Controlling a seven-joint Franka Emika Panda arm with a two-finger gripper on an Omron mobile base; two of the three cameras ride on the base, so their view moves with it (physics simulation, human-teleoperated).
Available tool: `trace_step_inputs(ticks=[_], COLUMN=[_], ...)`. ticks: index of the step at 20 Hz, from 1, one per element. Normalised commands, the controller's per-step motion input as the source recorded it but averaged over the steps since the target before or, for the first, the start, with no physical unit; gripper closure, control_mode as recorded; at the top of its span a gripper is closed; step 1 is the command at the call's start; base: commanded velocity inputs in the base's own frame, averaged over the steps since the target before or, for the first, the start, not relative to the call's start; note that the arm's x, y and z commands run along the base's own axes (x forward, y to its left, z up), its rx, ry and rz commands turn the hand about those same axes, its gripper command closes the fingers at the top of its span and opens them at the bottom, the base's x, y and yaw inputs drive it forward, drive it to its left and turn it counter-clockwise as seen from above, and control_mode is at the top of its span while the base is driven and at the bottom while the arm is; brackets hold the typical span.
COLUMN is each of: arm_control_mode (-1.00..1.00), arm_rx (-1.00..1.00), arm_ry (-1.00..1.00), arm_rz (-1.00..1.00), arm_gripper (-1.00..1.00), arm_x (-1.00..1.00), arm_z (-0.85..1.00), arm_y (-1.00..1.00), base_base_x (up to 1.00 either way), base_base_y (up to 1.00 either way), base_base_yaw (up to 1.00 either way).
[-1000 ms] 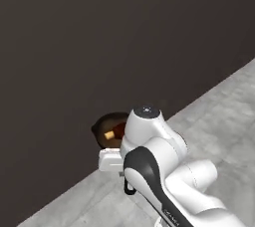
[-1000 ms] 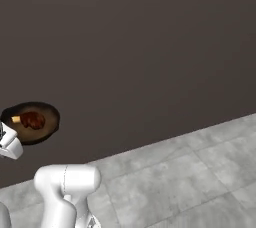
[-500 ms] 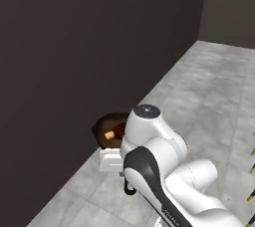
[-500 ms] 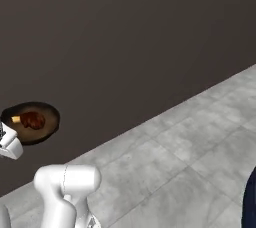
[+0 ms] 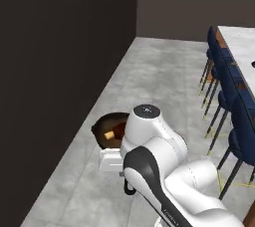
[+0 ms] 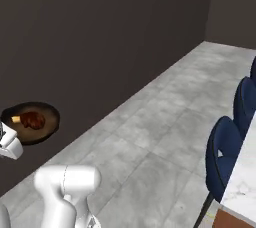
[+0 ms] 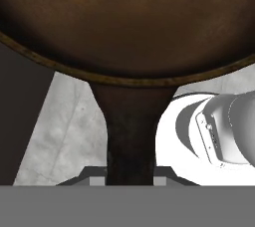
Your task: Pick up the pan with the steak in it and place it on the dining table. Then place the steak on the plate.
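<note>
Pincer (image 7: 130, 178) is clamped on the pan (image 6: 31, 122) handle, pan held over the grey floor (image 6: 150, 137) next to a dark wall (image 5: 60, 61), steak (image 6: 33, 119) inside. Blue stools (image 5: 224, 86) line the bench (image 5: 241, 47) off to the right, which is cut off at the frame edge, and the arm hides part of the pan in the left base view.

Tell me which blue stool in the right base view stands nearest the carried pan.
The lower stool, with its whole rounded back showing beside the marble table. The other stool stands farther up the picture from the pan.

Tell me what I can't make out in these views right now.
- Plate: only a sliver of its dark rim visible; table cut off by the left base view's right edge.
- Pan near side: hidden behind the arm, left base view.
- Steak: too small for detail, right base view.
- Fingers: mostly cut off at the hand view's bottom.
</note>
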Motion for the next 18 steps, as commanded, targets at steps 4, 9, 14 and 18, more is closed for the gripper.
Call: trace_step_inputs(ticks=[4,9,14,18], arm_control_mode=[1.0,1.0,1.0,1.0], arm_rx=[0.0,0.0,0.0,0.0], arm_ry=[0.0,0.0,0.0,0.0], arm_rz=[0.0,0.0,0.0,0.0], arm_gripper=[1.0,1.0,1.0,1.0], arm_x=[0.0,0.0,0.0,0.0], arm_z=[0.0,0.0,0.0,0.0], arm_y=[0.0,0.0,0.0,0.0], base_base_x=[0.01,0.02,-0.07,-0.04], base_base_y=[0.0,0.0,0.0,0.11], base_base_yaw=[-0.5,-0.5,-0.28,0.0])
